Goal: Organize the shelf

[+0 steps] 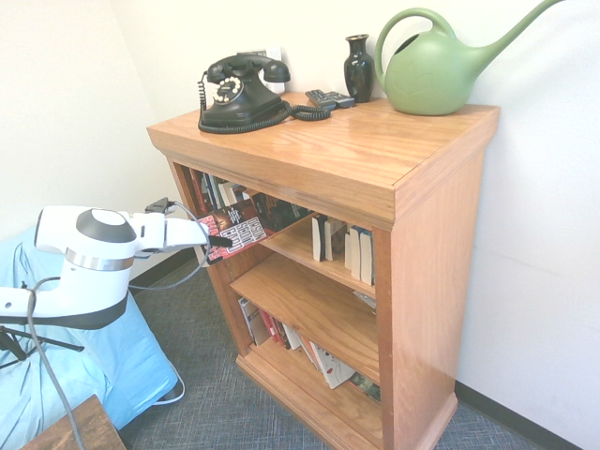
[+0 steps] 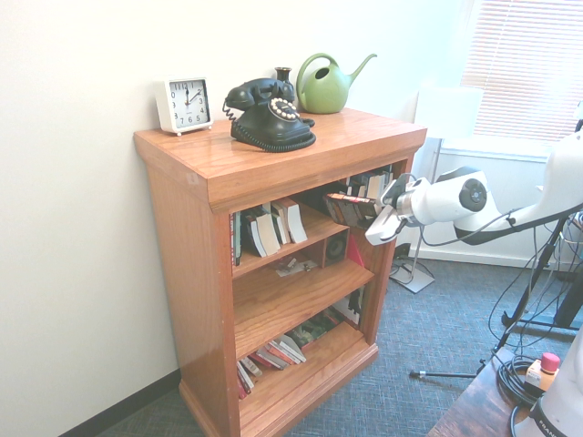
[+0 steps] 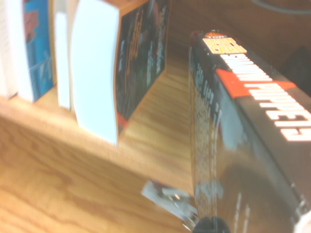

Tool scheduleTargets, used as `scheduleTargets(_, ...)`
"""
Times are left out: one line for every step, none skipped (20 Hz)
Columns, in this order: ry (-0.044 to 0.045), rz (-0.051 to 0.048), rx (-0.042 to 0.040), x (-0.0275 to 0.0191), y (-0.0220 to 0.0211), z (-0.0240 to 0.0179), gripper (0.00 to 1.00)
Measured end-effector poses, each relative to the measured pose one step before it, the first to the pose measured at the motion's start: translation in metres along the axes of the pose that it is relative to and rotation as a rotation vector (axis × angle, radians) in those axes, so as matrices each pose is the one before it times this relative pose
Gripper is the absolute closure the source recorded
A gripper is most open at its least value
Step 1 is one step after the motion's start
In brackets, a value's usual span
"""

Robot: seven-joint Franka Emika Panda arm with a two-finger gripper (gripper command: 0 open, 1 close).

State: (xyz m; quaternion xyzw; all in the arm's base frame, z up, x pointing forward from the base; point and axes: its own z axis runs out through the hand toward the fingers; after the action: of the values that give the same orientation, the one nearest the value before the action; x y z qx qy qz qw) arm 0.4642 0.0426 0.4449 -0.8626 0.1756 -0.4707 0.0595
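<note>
Two pale walls (image 1: 56, 112) and grey carpet (image 1: 192, 333) flank the honey-coloured wooden bookcase (image 1: 436, 281) in the first exterior view; the hand (image 1: 223, 242) grasps a dark, red-and-white-lettered book (image 1: 246, 232). Second exterior view: white blinds (image 2: 524, 68). Wrist view: grained wood shelf (image 3: 58, 179).

Green watering can (image 1: 427, 75), black telephone (image 1: 239, 94), honey-coloured bookcase (image 1: 431, 244), white-framed clock (image 2: 185, 105)

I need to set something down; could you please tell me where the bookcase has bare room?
Bare: the bookcase top before the telephone and watering can; the middle shelf's front. Crowded: the upper shelf, where the gripper holds a book.
</note>
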Motion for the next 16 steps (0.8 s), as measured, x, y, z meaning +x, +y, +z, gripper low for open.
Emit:
scheduleTargets(-0.00397, 0.00471, 0.005, 0.0007, -0.00248, 0.0136, 1.0)
scheduleTargets(-0.00039, 0.00315, 0.00308, 0.00046, -0.00402, 0.01386, 1.0)
scheduleTargets(0.00014, 0.00017, 0.00507, -0.0007, -0.0055, 0.01423, 1.0)
scheduleTargets(0.00003, 0.00082, 0.00743, -0.00164, -0.00585, 0.01272, 1.0)
scheduleTargets(0.00035, 0.00348, 0.0095, -0.00189, -0.00587, 0.01044, 1.0)
scheduleTargets(-0.00121, 0.00231, 0.01154, -0.00257, -0.00514, 0.00856, 1.0)
scheduleTargets(-0.0004, 0.00026, 0.01052, -0.00324, -0.00386, 0.00688, 1.0)
scheduleTargets(0.00009, 0.00004, 0.01104, -0.0033, -0.00308, 0.00497, 1.0)
scheduleTargets(0.00137, 0.0007, 0.00985, -0.0029, -0.00161, 0.00382, 1.0)
scheduleTargets(0.00228, -0.01067, 0.0056, -0.00165, -0.00188, 0.00347, 1.0)
scheduleTargets(0.00457, -0.00355, -0.00009, 0.00141, -0.00293, 0.00273, 1.0)
scheduleTargets(0.0069, 0.00798, 0.00055, 0.00219, -0.00137, 0.00285, 1.0)
scheduleTargets(0.00549, 0.00687, 0.00019, 0.00142, -0.00062, 0.00344, 1.0)
scheduleTargets(0.00721, 0.00817, 0.00137, 0.00249, -0.00156, 0.00416, 1.0)
scheduleTargets(0.00341, 0.00505, 0.0026, 0.00149, -0.00047, 0.00563, 1.0)
scheduleTargets(0.00297, 0.00584, 0.00175, 0.00083, 0.00019, 0.00707, 1.0)
